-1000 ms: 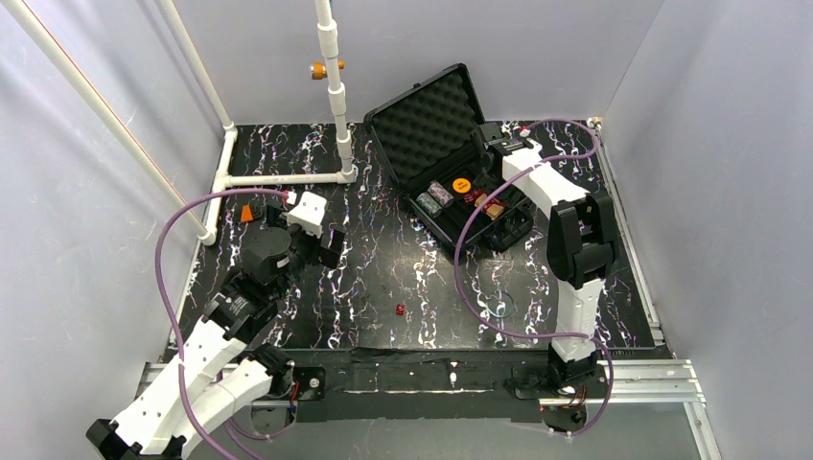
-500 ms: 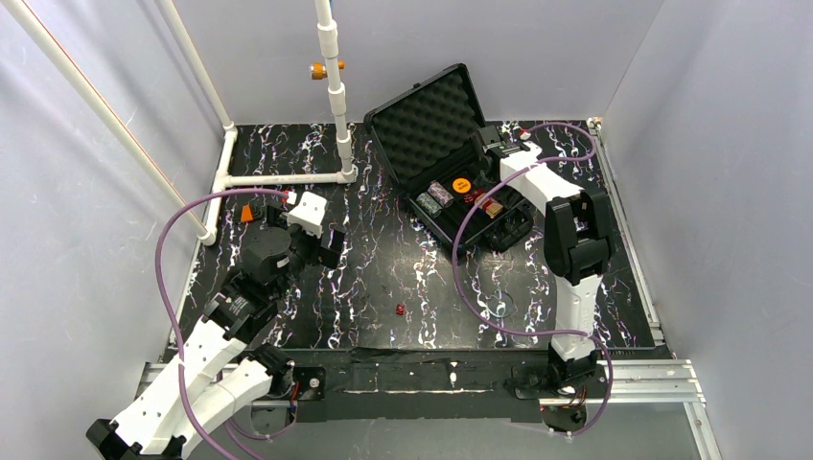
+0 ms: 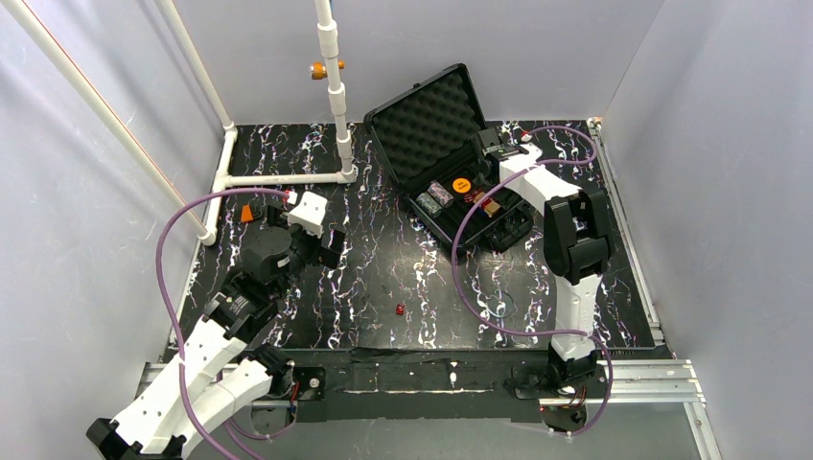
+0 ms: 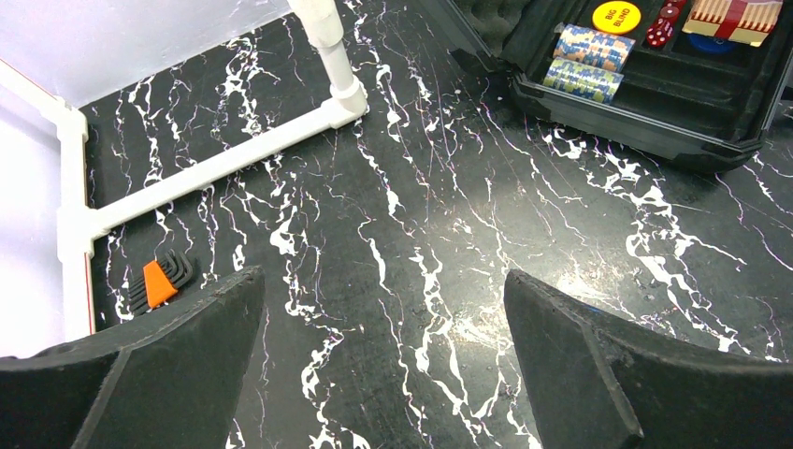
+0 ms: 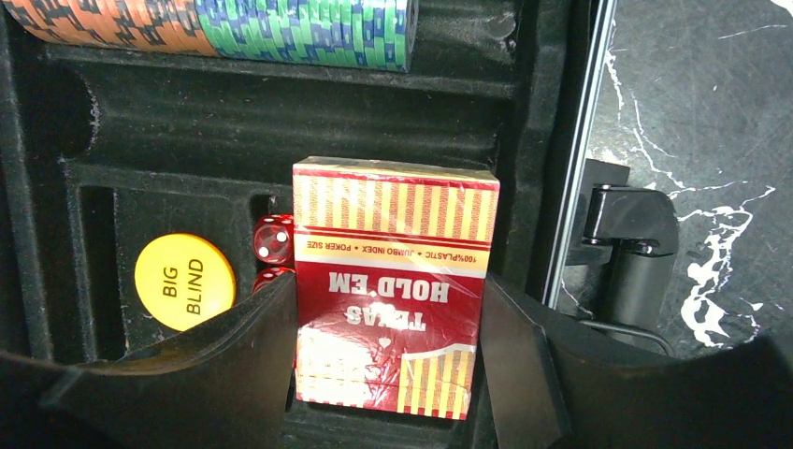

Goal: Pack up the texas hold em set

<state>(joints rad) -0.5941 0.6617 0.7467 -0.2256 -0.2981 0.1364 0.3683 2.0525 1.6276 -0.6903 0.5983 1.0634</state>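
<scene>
Where the case stood: the black case (image 3: 427,120) sat askew toward the far right corner of the worktop (image 3: 383,259), its foam-lined lid raised toward the far edge.
Right arm: the right arm (image 3: 537,182) reached from the near edge over the open case, wrist above the tray.
Right jaws: closed on the card box (image 5: 393,281), one pad pressed against each long side.
Card box: red and yellow, held in the jaws just above the tray by the case's right wall, just beside the latch.
Dice: small red dice (image 5: 272,238) sat by the box's left side.
Orange disc: the orange disc (image 5: 184,281), marked BIG BLIND, lay in its own slot left of the dice.
Chip stacks: two chip stacks (image 4: 584,61) lay on their sides in the tray's trough, touching each other.
Left arm: the left arm (image 3: 211,345) hung over the left half of the worktop, well apart from the case.
Left jaws: spread wide, gripping nothing, only bare worktop between them.
Loose die: a small red die (image 3: 400,309) lay alone near the middle of the near edge.
Hex keys: an orange-holdered set of hex keys (image 4: 161,281) lay near the left edge, beside the white pipe frame (image 4: 224,164).
</scene>
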